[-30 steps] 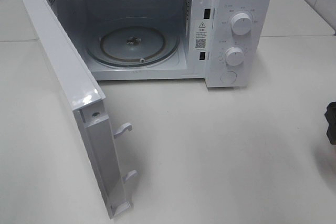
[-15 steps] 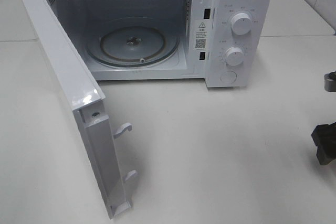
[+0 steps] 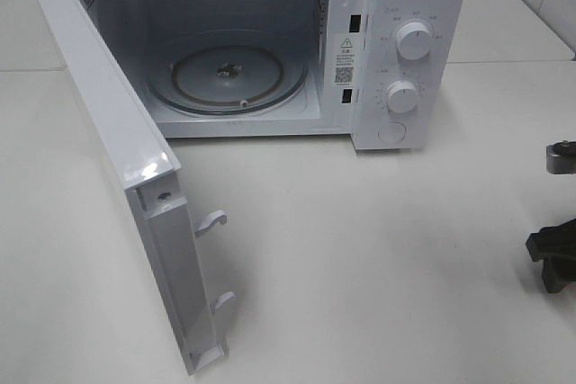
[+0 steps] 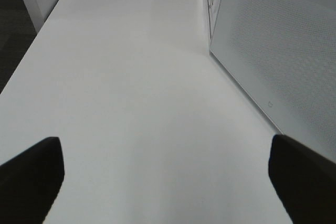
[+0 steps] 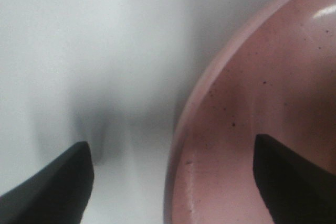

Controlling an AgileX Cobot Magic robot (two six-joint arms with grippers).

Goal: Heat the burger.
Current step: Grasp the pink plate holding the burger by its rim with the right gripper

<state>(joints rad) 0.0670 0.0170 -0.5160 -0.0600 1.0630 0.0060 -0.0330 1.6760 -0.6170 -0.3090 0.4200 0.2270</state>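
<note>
left end effector (image 4: 165,145) spread wide; right end effector (image 5: 171,148) parted

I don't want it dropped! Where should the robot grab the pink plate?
The pink plate lies flat, so its raised rim is the only lip to pinch: come from above at the outer edge, probably, one finger inside, one outside. The right gripper straddles it there.

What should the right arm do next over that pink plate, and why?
Probably close the right gripper on the rim of the pink plate. Its jaws stand open astride that rim, one tip over the table, the other over the plate's inside. The microwave door is open and its turntable bare. The burger shows in no view.
</note>
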